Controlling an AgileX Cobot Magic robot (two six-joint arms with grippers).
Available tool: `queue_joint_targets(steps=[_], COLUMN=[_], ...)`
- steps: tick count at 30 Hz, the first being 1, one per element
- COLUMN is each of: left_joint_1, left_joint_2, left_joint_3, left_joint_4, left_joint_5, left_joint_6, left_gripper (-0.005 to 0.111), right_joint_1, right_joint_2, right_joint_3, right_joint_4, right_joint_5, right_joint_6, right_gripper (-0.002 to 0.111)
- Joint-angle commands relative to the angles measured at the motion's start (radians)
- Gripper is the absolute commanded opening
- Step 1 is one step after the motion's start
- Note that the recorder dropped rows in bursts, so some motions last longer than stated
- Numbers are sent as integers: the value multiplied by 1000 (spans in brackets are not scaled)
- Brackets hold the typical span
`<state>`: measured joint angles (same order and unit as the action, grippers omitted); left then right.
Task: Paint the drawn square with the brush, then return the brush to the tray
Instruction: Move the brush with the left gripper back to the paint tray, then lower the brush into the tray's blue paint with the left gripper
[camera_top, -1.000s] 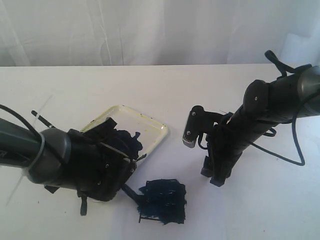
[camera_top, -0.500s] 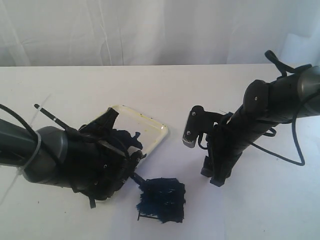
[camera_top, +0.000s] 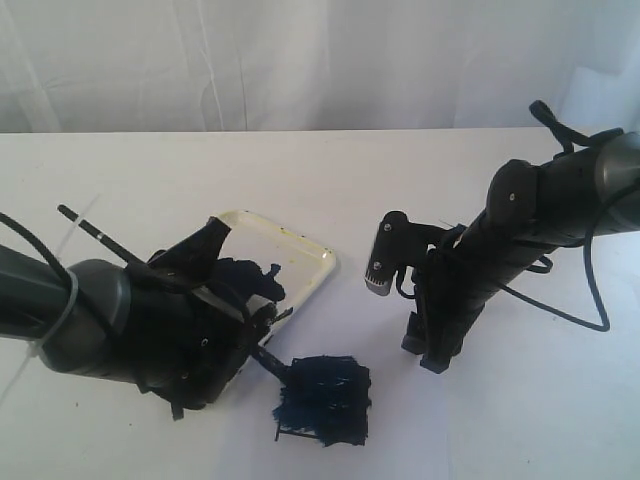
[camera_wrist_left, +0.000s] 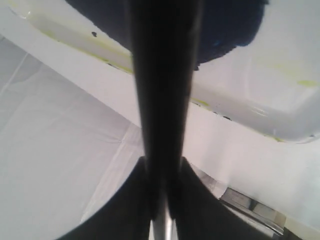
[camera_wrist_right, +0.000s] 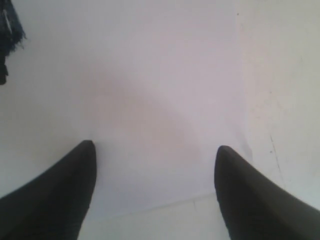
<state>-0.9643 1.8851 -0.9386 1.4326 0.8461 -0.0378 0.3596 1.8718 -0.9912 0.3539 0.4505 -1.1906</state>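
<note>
My left gripper (camera_top: 248, 340) is shut on the brush (camera_top: 100, 232), whose black handle sticks out up and to the left. Its dark tip rests at the upper left corner of the drawn square (camera_top: 325, 400), which is smeared with dark blue paint. Just behind stands the tray (camera_top: 318, 262), partly hidden by the left arm. In the left wrist view the brush handle (camera_wrist_left: 162, 100) runs between the closed fingers, over the tray's rim (camera_wrist_left: 250, 110) and paint puddle (camera_wrist_left: 227, 25). My right gripper (camera_top: 420, 355) (camera_wrist_right: 155, 145) hangs open and empty over white paper, right of the square.
The white table (camera_top: 300, 170) stretches behind the tray up to a white curtain (camera_top: 300, 60). The right arm's cable (camera_top: 590, 300) loops over the table at the right. One edge of the painted square (camera_wrist_right: 10, 25) shows in the right wrist view.
The left gripper has turned with the brush: the tip slid from the square's left edge up to its upper left corner, and the handle's far end rose. The right arm stayed still.
</note>
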Motion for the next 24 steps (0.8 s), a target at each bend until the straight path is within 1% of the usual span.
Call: queue_joint_targets(steps=[1, 3, 9, 12, 14, 18, 21, 24], left_joint_1=[-5, -5, 7, 42, 61, 118, 175, 201], left_joint_2=[-13, -13, -25, -53, -71, -93, -93, -93], left_joint_3=[-9, -22, -51, -51, -51, -51, -51, -51], left_joint_4=[26, 26, 25, 20, 1, -95, -135, -167], left_joint_5=[30, 49, 113, 115, 111, 85, 71, 61], left_joint_6=[-86, -116, -116, -112, -102, -6, -6, 38], left_gripper=[0, 0, 0, 0, 0, 0, 0, 0], right_joint_1=[0, 0, 0, 0, 0, 0, 0, 0], right_joint_2=[4, 4, 3, -1, -11, -46, -80, -115], right_joint_3=[4, 4, 4, 4, 4, 4, 4, 4], right_joint_4=[-15, -15, -13, -8, 8, 21, 50, 63], right_joint_5=[-5, -13, -18, -54, -61, -66, -70, -88], right_joint_6=[2, 2, 2, 2, 2, 3, 3, 3], right_gripper=[63, 63, 64, 64, 67, 72, 72, 74])
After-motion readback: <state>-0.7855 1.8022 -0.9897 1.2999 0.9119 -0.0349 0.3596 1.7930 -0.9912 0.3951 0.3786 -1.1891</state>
